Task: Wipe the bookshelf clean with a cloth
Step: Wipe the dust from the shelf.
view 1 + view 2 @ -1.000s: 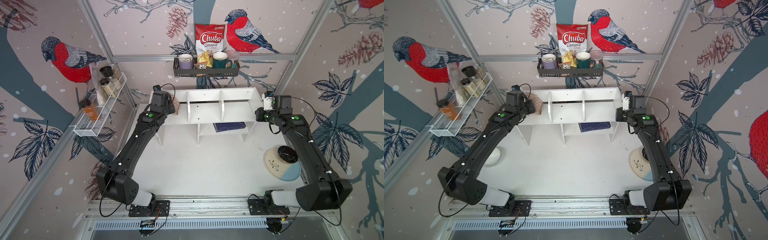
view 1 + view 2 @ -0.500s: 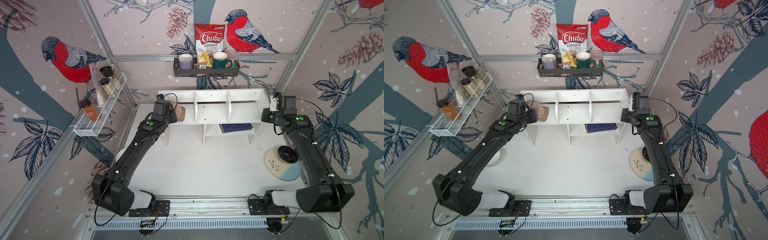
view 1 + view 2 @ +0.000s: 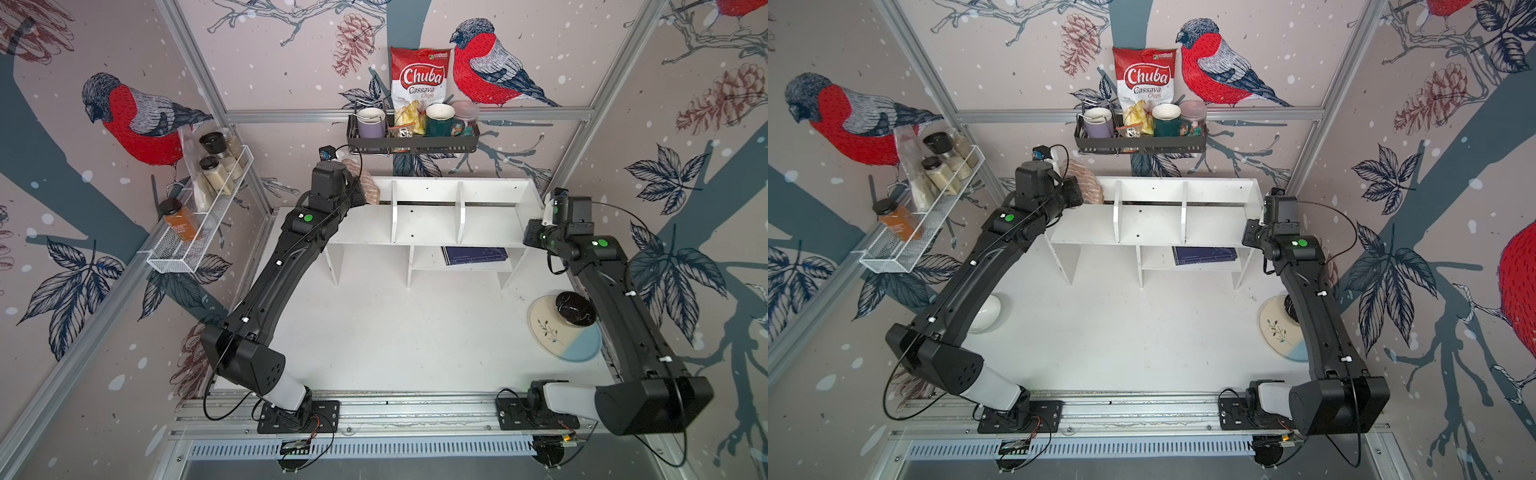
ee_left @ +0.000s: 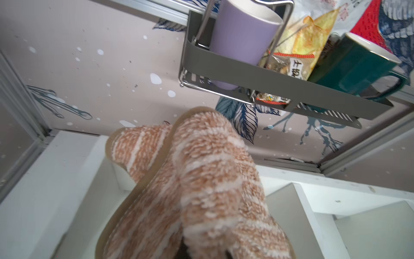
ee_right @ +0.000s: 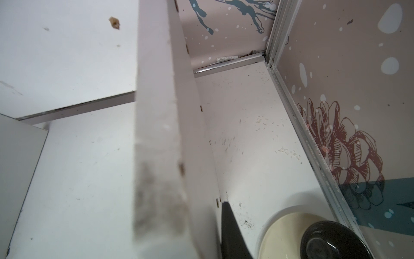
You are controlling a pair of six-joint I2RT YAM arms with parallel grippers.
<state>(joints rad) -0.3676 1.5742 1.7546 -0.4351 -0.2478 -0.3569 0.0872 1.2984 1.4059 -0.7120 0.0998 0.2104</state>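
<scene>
I work in a staged lab cell: bullfinch-printed wall panels (image 3: 291, 62) framed by silver aluminium struts (image 3: 291, 115) behind the white wooden bookshelf (image 3: 424, 224).

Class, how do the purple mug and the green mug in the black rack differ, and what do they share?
The purple mug is pale lavender; the green mug dark teal. The purple mug stands left of the chip bag, the green mug right. Both stand upright in the rack, white inside.
</scene>
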